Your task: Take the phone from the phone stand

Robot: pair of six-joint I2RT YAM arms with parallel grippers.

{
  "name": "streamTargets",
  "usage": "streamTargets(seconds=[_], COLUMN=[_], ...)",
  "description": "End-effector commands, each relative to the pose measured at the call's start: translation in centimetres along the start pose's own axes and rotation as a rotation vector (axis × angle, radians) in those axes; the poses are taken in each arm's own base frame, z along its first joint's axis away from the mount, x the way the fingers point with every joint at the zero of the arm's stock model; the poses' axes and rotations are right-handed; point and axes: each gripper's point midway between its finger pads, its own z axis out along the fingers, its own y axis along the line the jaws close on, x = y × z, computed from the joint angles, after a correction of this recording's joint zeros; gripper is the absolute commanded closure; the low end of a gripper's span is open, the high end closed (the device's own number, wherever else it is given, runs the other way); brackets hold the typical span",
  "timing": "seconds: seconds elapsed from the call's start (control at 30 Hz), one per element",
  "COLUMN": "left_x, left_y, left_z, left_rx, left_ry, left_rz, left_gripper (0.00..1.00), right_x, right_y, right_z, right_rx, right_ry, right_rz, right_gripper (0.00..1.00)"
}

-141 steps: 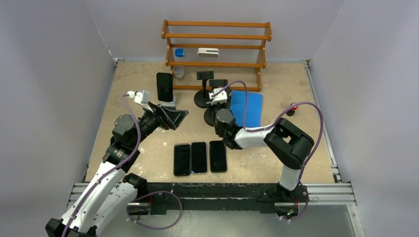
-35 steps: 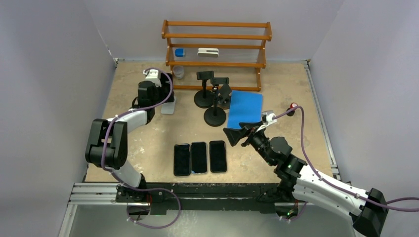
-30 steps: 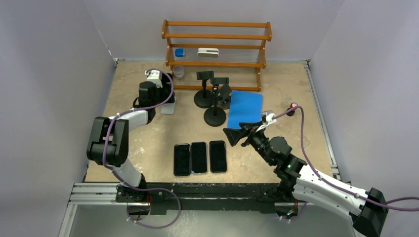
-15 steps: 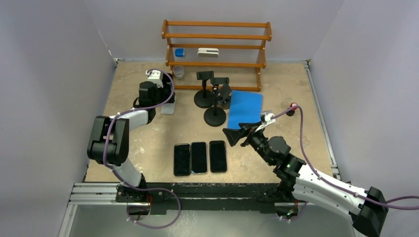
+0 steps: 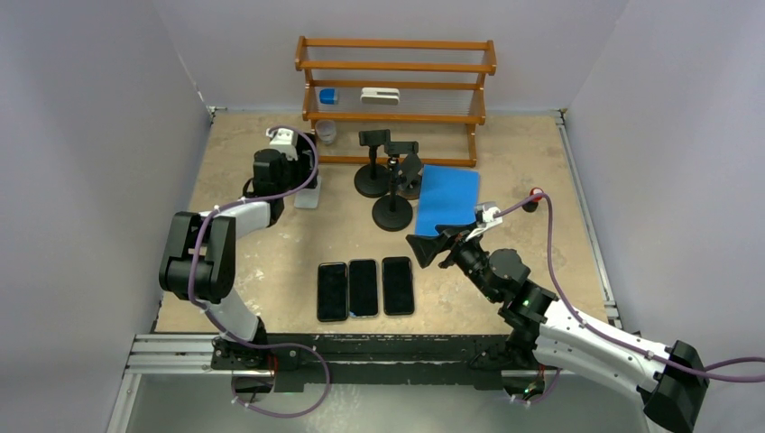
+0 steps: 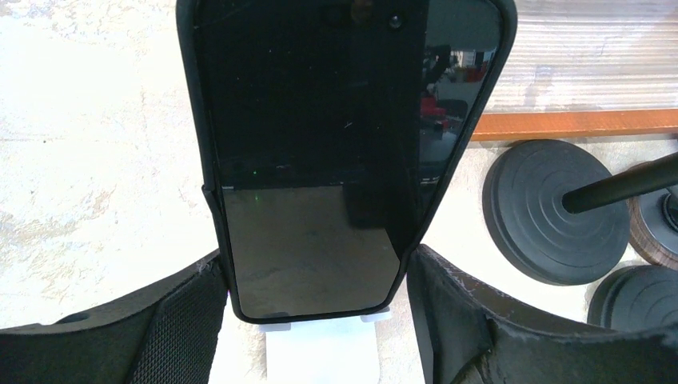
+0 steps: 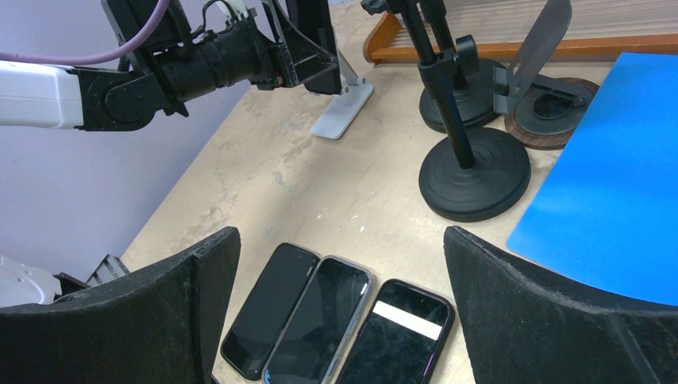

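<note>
A black phone [image 6: 320,160] stands upright on a white phone stand [image 6: 320,352], its lower edge in the stand's lip. My left gripper [image 6: 312,272] reaches around its lower half, with a finger against each side edge of the phone. From the top view, the left gripper [image 5: 290,170] sits at the back left over the stand's white base [image 5: 307,197] and hides most of the phone. My right gripper [image 5: 424,248] hovers open and empty near the middle. Its wrist view shows the phone [image 7: 313,36] and the stand [image 7: 344,116] far off.
Three phones [image 5: 364,287] lie flat side by side at the front centre. Black round-base stands [image 5: 392,215] and a blue mat [image 5: 448,198] are in the middle. A wooden rack [image 5: 395,81] lines the back wall. A small red object [image 5: 536,194] sits at the right.
My left gripper's jaws have narrowed onto the phone's sides. Earlier, the left arm came in to the stand and the right arm drew back to the right.
</note>
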Motion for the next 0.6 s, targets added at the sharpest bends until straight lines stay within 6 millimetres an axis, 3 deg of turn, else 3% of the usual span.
streamTargets(seconds=[0.0, 0.13, 0.57], left_x=[-3.21, -3.66, -4.18], left_y=[-0.9, -1.05, -1.47], left_z=[-0.66, -0.91, -0.78], left_rx=[0.041, 0.046, -0.004], left_ry=[-0.106, -0.117, -0.105], left_rz=[0.018, 0.018, 0.026], left_gripper=[0.39, 0.42, 0.04], right_x=[-1.19, -1.21, -1.18], right_y=[0.37, 0.36, 0.27], right_z=[0.05, 0.06, 0.07], right_rx=[-0.007, -0.006, -0.001], right_ry=[-0.047, -0.049, -0.047], right_rz=[0.001, 0.002, 0.0], right_gripper=[0.02, 0.02, 0.02])
